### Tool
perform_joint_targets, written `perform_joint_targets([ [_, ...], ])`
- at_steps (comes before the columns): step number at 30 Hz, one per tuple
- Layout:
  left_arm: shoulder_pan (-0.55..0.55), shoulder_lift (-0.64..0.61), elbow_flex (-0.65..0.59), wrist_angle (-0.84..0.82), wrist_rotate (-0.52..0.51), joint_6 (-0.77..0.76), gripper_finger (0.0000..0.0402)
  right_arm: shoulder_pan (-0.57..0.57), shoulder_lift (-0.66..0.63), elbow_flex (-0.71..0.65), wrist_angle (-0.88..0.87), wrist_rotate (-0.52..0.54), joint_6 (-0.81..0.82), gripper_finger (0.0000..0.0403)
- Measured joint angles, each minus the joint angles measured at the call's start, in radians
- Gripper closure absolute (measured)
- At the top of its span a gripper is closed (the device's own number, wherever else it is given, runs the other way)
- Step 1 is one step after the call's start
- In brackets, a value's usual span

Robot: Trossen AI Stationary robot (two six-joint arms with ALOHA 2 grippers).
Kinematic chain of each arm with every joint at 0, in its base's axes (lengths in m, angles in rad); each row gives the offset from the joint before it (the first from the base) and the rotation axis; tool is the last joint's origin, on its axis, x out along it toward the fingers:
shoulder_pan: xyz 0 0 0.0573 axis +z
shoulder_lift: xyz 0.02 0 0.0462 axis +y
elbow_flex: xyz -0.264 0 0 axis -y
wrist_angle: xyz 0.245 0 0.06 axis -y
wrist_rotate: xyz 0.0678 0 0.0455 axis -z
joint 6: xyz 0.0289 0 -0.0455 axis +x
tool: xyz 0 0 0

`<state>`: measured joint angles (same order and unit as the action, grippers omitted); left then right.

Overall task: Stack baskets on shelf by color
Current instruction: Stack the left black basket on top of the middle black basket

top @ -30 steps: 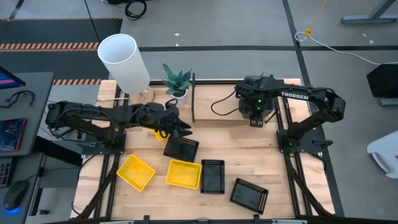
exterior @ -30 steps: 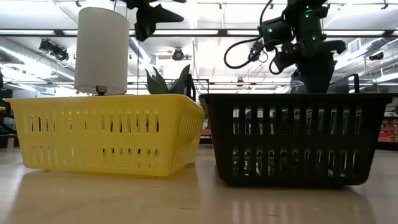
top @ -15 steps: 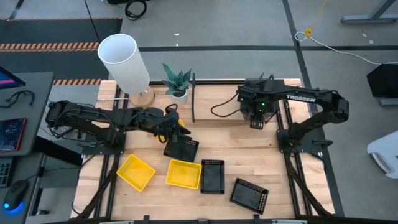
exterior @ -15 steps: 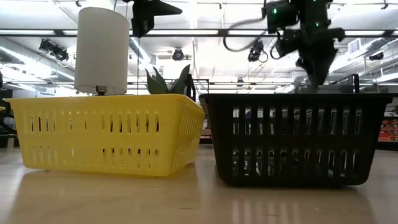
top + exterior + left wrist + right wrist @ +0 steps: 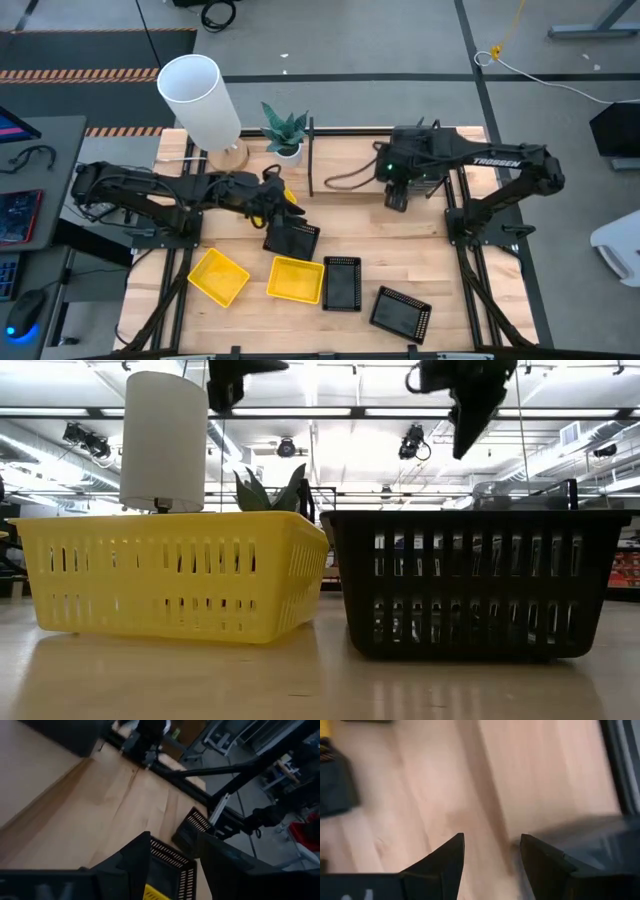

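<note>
Both end effectors, left [image 5: 172,857] and right [image 5: 492,852], gape apart, holding nothing.

Grey floor [image 5: 400,40], ceiling strip lights [image 5: 330,412]

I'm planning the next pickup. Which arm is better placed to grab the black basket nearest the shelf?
Left, probably. The left claw hangs open right beside that black basket, while the right claw, also open and empty, is over by the shelf, farther from it.
</note>
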<state>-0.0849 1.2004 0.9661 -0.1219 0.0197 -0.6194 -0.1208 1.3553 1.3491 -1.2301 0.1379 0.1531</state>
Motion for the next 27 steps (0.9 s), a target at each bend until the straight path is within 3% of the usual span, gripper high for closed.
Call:
perform_joint_targets([
  [9, -0.021, -0.059, 0.000, -0.003, 0.048, 0.024, 0.0230, 0.170, 0.169, 0.107, 0.048, -0.005, 0.080, 0.0206],
  [17, -0.026, -0.084, 0.000, -0.011, 0.134, -0.055, 0.0230, 0.230, 0.324, 0.178, 0.155, -0.058, 0.052, 0.0205],
  [27, -0.108, -0.169, 0.000, -0.004, 0.137, -0.080, 0.0230, 0.258, 0.462, 0.178, 0.228, -0.199, 0.029, 0.0187],
])
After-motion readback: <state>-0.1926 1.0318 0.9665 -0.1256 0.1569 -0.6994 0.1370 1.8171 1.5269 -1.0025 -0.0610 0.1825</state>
